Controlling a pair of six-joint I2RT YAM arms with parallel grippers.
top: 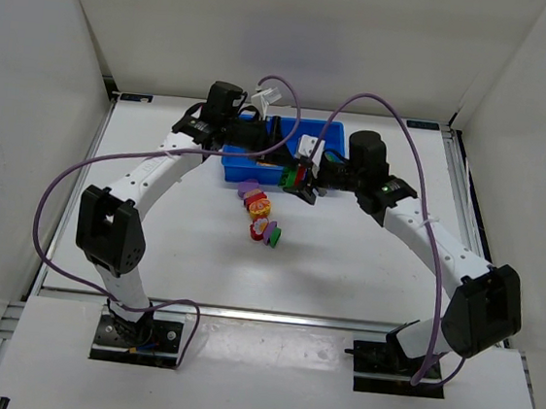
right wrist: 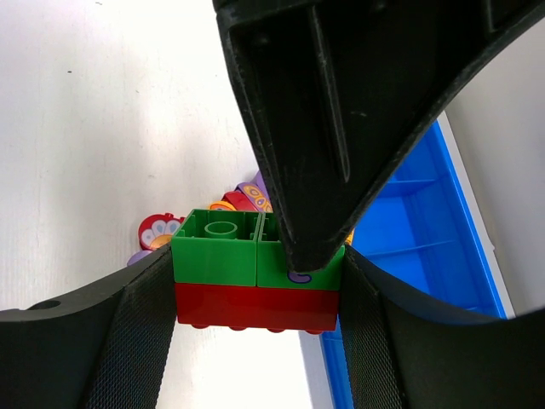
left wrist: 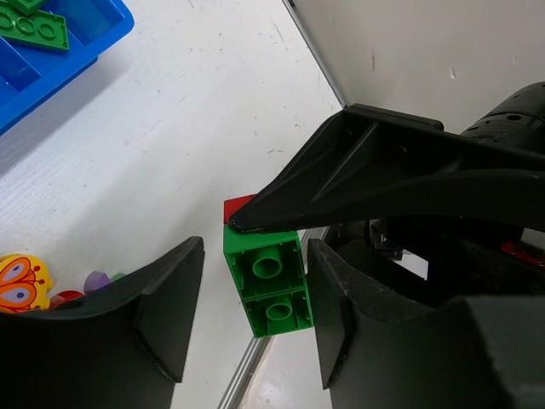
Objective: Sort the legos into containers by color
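Stack (right wrist: 255, 285) aloft beside tray (right wrist: 409, 221), green brick (right wrist: 217, 256) on red brick (right wrist: 255, 307) (studs locked): light, stiff. Right pincer (right wrist: 257, 290) clamped on stack; left pincer (left wrist: 255, 281) apart, straddling green brick. Hold flat sides.

We see a bright green plastic toy block (right wrist: 217, 251) sitting on a red plastic toy block (right wrist: 255, 307). The green one has a tiny purple mark on its front. The shallow plastic tray (right wrist: 426, 239) is bright blue, and a flat green studded plate (left wrist: 34, 30) lies in it. One rounded block (left wrist: 19, 281) is yellow and orange with a butterfly picture. Another rounded block (right wrist: 157, 230) is red with white marks. The table top (top: 364, 263) is white. The thin cables (top: 367, 95) are purple.
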